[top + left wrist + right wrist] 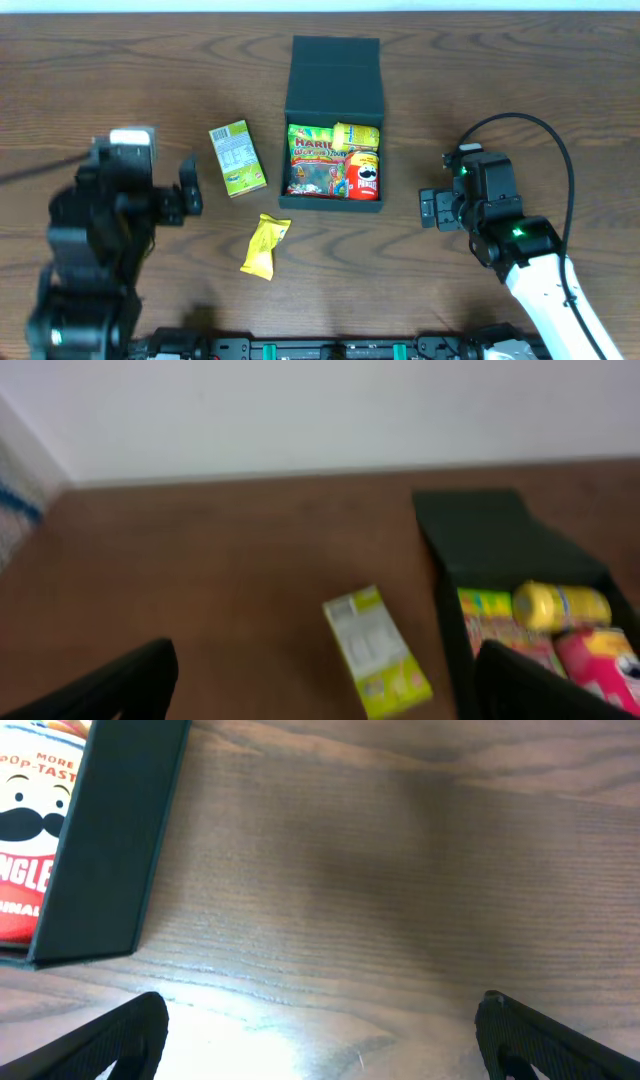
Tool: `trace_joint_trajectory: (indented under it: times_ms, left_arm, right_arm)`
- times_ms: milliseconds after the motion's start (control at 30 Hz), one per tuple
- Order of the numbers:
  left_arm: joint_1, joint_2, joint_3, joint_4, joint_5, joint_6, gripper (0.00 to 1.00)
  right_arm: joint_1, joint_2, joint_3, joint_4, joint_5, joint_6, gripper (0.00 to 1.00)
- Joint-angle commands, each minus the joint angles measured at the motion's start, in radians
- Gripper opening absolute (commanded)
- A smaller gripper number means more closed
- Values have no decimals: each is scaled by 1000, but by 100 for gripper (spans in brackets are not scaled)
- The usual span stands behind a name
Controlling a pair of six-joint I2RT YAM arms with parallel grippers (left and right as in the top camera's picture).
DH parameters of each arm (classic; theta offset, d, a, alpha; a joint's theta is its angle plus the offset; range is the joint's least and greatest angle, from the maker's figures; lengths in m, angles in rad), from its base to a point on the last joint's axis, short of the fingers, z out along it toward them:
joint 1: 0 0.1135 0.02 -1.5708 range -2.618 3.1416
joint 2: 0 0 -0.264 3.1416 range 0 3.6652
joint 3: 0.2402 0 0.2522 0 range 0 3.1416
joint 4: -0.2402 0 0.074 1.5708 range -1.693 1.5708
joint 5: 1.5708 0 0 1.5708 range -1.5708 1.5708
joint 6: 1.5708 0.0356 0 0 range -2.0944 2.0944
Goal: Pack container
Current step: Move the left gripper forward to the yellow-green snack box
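dark green matte square box container (334,72), lid open, sits between left gripper (190,188) and right gripper (427,208), both wide, empty. light-green cardboard carton (237,158), yellow packet (266,246) left of container. left gripper best straddles carton's narrow sides.

The container (334,70) holds a bag (313,160) and two cans; carton (237,158) and packet (265,246) lie to its left.

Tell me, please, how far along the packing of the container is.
Done: the Haribo bag, Pringles can and a yellow can sit in the open container. In hand: nothing; both arms' jaws stand open and empty. Left: the light-green carton and yellow packet on the table, then the lid.
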Motion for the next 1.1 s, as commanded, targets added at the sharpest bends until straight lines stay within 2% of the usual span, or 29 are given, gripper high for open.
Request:
trace_joint_trajectory:
  times_ms: [0,100,300,467,567,700,867,967,1000,1067]
  left_arm:
    - [2,137,141,-146,27,-90,95]
    - [2,238,203,-259,167,-97,95]
    - [2,370,201,-332,447,-126,95]
    - [2,488,192,-373,474,-141,95]
    - [2,561,189,-368,429,-167,95]
    - [2,642,189,-377,205,-434,95]
    - [2,735,188,-384,146,-500,95]
    - [-13,777,180,-328,157,-420,95]
    - [-22,792,180,-310,134,-437,95]
    - [-37,821,179,-301,61,-562,95]
  right_arm:
    - [-5,1,-4,2,10,-11,99]
    - [-5,1,-4,2,10,-11,99]
    - [-5,1,-4,2,10,-11,99]
    - [-5,1,-4,2,10,-11,99]
    - [-5,1,-4,2,10,-11,99]
    - [-5,1,-4,2,10,-11,99]
    - [-5,1,-4,1,10,-11,99]
    - [-5,1,-4,2,10,-11,99]
    - [-5,1,-4,2,10,-11,99]
    - [-5,1,-4,2,10,-11,99]
